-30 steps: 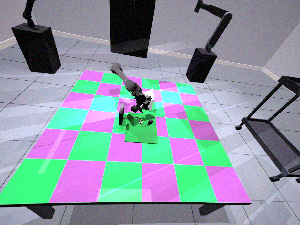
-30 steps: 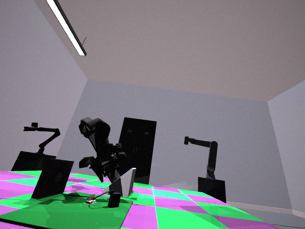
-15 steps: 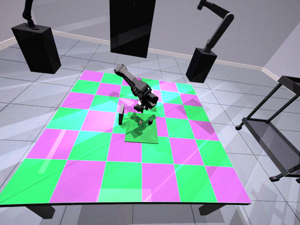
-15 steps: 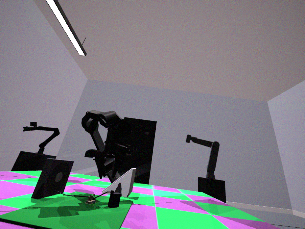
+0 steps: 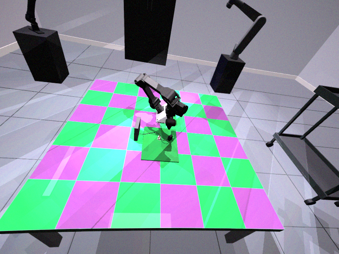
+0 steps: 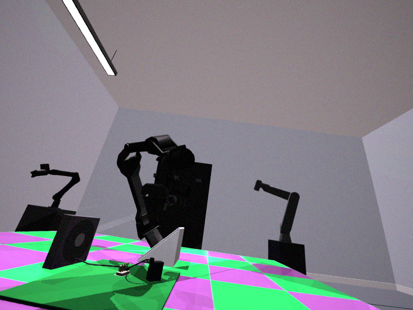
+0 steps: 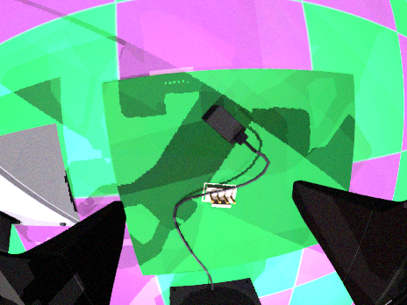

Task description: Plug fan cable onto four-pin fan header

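Note:
The black plug (image 5: 170,137) (image 6: 155,271) (image 7: 224,124) stands on the green board (image 5: 153,153) (image 6: 83,283) (image 7: 272,228), off the header. Its cable (image 7: 268,163) loops away and crosses over the header in the wrist view. The white four-pin header (image 5: 158,138) (image 6: 122,271) (image 7: 221,197) shows its bare metal pins. My gripper (image 5: 169,128) (image 7: 210,197) is wide open and empty above the board, its fingertips on either side of the header in the wrist view. In the exterior view its fingers are too dark to make out.
The black square fan (image 5: 136,129) (image 6: 71,240) (image 7: 215,294) stands upright beside the board, joined to the cable. A white wedge-shaped block (image 5: 160,118) (image 6: 170,248) (image 7: 32,153) stands near the board's edge, close to the arm.

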Robot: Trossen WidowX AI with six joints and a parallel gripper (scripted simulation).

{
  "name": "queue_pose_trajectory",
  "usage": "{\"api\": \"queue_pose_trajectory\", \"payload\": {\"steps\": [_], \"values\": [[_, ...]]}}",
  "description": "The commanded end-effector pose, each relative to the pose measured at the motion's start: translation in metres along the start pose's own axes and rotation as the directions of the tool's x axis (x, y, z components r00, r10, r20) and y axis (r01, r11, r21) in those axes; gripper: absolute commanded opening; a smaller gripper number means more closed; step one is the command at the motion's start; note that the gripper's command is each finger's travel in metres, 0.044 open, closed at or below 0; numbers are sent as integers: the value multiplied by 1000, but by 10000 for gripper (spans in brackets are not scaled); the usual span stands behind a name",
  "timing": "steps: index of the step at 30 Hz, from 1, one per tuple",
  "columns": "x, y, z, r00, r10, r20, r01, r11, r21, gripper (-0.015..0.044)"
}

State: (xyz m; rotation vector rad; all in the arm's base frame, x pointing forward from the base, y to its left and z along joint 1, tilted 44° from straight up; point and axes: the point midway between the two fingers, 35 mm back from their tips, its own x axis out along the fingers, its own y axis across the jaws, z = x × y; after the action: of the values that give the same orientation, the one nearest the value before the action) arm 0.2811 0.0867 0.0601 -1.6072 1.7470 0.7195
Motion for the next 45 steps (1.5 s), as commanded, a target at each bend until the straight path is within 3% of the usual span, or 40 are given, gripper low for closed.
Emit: {"api": "queue_pose_trajectory", "payload": {"steps": [1, 18, 28, 45], "values": [[-39, -20, 35, 999, -12, -42, -19, 739, -674, 440], [-38, -21, 36, 999, -12, -44, -21, 727, -687, 440], [58, -22, 30, 998, -3, -64, -42, 718, -695, 440], [74, -22, 29, 998, -3, -64, -43, 718, -695, 440]]}}
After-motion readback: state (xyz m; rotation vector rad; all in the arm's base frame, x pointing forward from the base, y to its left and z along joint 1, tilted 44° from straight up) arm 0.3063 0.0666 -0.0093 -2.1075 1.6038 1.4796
